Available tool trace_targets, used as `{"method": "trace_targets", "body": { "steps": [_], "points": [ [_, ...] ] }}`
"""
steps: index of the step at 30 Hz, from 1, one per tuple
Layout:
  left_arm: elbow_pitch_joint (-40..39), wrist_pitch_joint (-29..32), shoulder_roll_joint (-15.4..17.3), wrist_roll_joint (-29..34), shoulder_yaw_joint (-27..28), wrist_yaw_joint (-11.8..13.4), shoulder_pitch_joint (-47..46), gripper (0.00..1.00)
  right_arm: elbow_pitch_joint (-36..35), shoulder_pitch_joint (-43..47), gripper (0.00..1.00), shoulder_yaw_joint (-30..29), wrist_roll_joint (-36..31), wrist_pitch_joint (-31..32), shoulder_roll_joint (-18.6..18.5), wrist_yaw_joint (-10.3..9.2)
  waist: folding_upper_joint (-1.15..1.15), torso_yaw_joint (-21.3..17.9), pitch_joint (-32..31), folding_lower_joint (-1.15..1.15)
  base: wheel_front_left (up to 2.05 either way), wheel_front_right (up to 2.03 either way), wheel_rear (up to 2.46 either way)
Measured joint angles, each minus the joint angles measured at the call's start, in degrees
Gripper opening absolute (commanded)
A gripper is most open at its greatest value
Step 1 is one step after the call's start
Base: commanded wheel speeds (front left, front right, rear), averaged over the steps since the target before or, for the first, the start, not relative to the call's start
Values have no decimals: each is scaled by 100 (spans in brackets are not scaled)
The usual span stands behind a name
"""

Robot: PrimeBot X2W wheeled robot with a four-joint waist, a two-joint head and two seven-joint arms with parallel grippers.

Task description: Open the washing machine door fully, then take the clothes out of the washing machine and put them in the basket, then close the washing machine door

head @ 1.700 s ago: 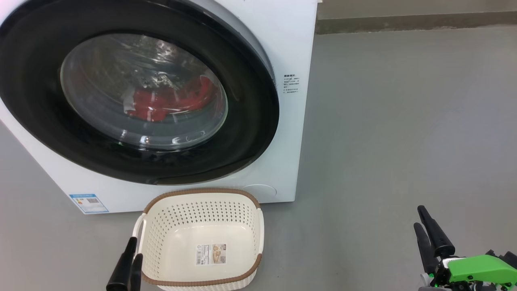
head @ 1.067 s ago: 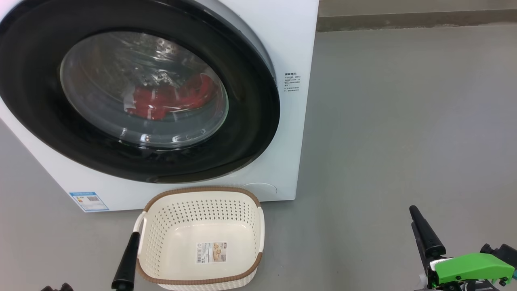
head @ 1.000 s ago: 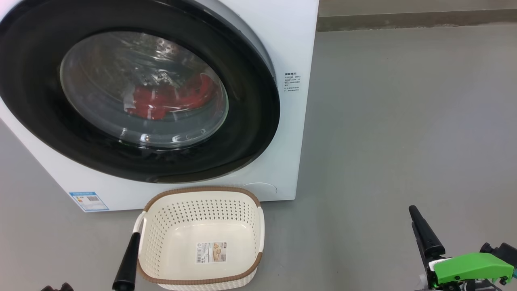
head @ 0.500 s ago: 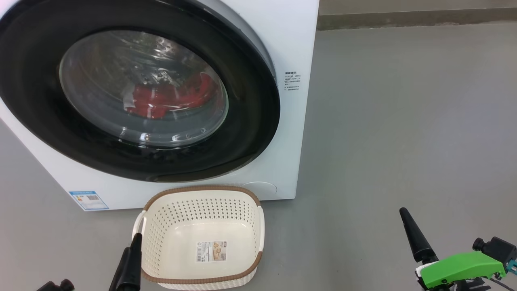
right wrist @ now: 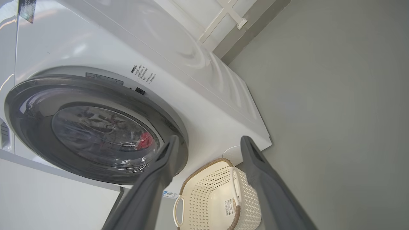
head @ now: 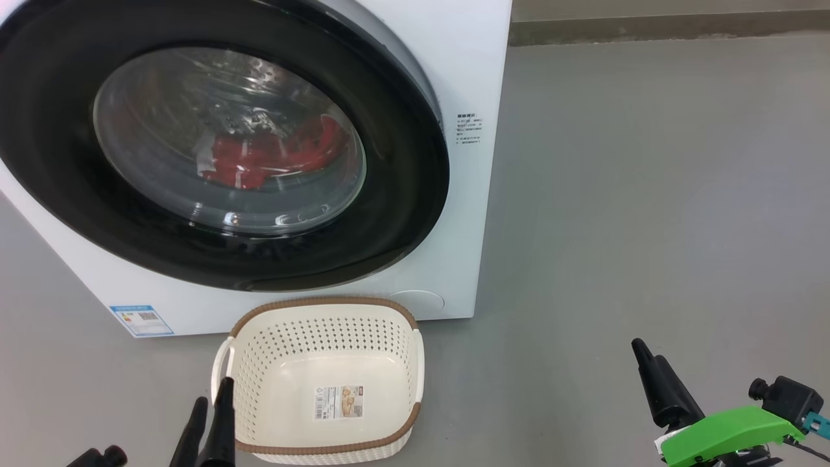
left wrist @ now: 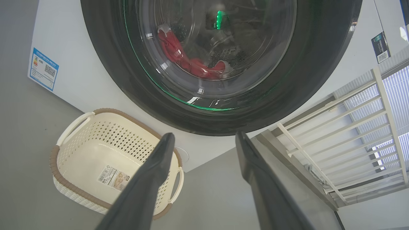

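Grey floor (head: 648,194) is occupied by the washing machine (head: 467,58), with the washing machine door (head: 402,194) shut. The clothes (head: 259,159) are seen through its glass, inside the drum. The basket (head: 324,303) is set just before the machine, below the door. The left gripper (left wrist: 204,134) and right gripper (right wrist: 209,138) are held with fingers spread, nothing grasped.

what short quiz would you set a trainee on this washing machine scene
1. True or false: the clothes already lie in the basket.
2. The left gripper and the right gripper are both: A. open and empty B. shut on the clothes C. shut on the basket rim
3. Fill in: seen through the glass of the washing machine door, the clothes are ___ in colour.
Key: 1 false; 2 A; 3 red
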Motion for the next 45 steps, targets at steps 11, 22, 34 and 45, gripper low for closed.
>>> {"method": "trace_targets", "body": {
  "steps": [11, 22, 34, 45],
  "points": [
    [-81, -183, 11, 755, -29, 5, 36, 100, 21, 0, 100, 203, -676, -181, -79, 0, 0, 11, 3, 0, 0, 0, 0],
    [-185, -355, 18, 1472, -52, 47, 126, 100, 27, 0, 100, 369, -1158, -354, -192, 0, 0, 13, -20, 0, 0, 0, 0],
    [-258, -557, 38, 2262, -52, 56, 241, 100, 22, 26, 100, 361, -1822, -572, -236, 0, 0, -8, -36, 0, 0, 0, 0],
    [-280, -732, 59, 2875, -53, 103, 258, 100, 8, 52, 100, 358, -2383, -751, -269, 0, 0, -17, -15, 0, 0, 0, 0]
  ]
}}
